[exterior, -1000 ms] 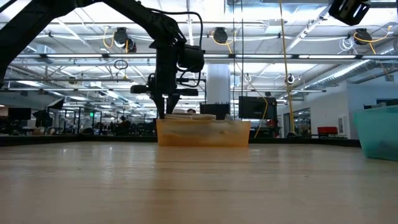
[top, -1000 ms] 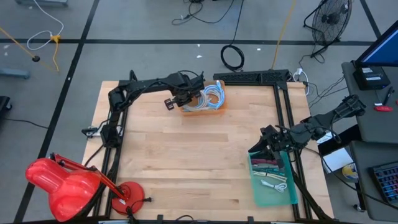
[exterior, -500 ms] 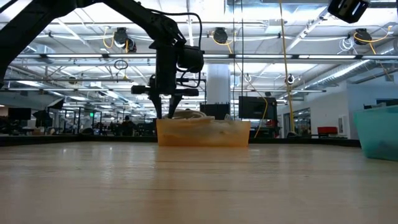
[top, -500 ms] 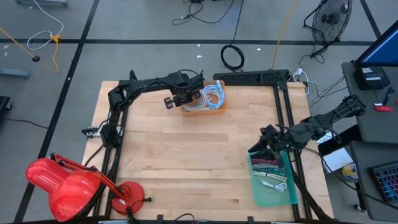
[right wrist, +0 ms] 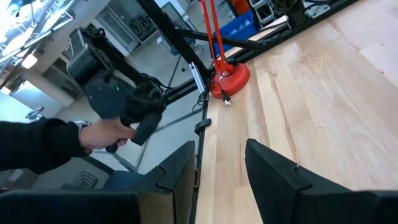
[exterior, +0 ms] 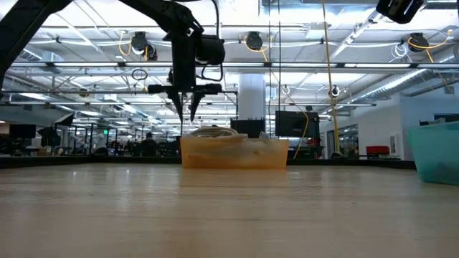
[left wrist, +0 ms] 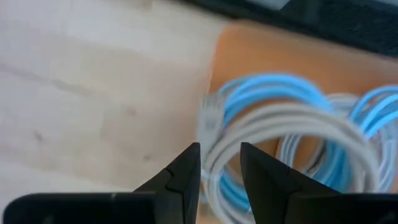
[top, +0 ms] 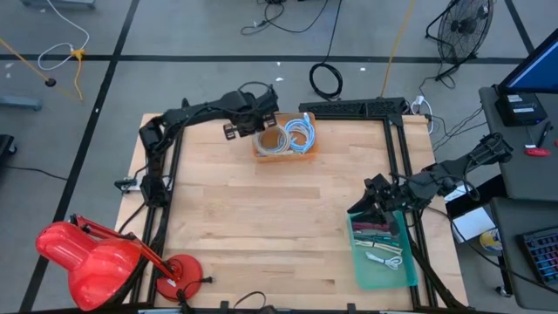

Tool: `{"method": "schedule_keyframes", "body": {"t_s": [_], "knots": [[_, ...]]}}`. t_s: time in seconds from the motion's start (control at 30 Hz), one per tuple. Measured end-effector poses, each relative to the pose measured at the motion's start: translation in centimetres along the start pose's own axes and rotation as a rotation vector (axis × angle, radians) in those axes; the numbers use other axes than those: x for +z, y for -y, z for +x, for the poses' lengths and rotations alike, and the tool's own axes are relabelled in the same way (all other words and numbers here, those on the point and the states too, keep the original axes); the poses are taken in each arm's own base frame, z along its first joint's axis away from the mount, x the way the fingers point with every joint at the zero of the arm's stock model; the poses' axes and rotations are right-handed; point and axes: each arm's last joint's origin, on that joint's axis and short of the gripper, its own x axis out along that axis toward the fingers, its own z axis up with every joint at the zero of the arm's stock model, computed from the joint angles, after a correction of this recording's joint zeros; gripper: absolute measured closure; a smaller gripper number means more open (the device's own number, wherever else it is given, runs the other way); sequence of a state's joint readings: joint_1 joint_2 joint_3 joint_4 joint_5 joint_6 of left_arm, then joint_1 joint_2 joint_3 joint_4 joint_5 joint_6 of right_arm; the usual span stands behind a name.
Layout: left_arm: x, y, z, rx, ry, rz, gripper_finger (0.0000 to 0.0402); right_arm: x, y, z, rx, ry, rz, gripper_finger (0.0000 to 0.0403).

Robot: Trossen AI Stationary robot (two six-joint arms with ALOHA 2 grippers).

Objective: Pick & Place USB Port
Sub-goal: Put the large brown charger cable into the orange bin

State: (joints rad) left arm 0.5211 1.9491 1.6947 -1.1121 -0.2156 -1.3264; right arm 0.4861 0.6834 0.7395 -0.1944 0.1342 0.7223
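The left end effector (exterior: 185, 115) hangs above the left end of the orange bin (top: 281, 148) at the desk's (top: 261, 227) far edge, fingers parted, grasping nothing; the coiled cables (left wrist: 292, 124) lie in that bin; I judge a clean pick wants a straight descent onto one loop, closing fully before lifting; the right end effector (top: 377, 202) waits released above the teal tray (top: 384, 275) at the right.

No lettering, label, brand mark or number can be read on anything here (not on the bins, the cables, the arms or the room's fittings beyond the table).
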Motion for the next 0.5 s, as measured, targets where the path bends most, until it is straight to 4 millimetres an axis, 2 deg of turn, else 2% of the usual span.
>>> {"method": "schedule_keyframes", "body": {"t_s": [0.2,0.33,0.43,0.5], "knots": [[1.14,0.11,-0.29,-0.053,0.02,0.12,0.0284,0.08,0.07,0.01,-0.022,0.021,-0.012,0.0268],[1.15,-0.24,0.21,-0.002,0.002,0.13,0.0287,0.2,0.22,0.06,-0.032,0.028,-0.013,0.0268],[1.15,-0.27,0.15,0.007,0.024,0.149,0.0313,0.3,0.33,0.08,-0.04,0.034,-0.011,0.0268],[1.24,-0.28,0.17,0.006,0.024,0.163,0.0345,0.33,0.38,0.08,-0.042,0.035,-0.01,0.0268]]}}
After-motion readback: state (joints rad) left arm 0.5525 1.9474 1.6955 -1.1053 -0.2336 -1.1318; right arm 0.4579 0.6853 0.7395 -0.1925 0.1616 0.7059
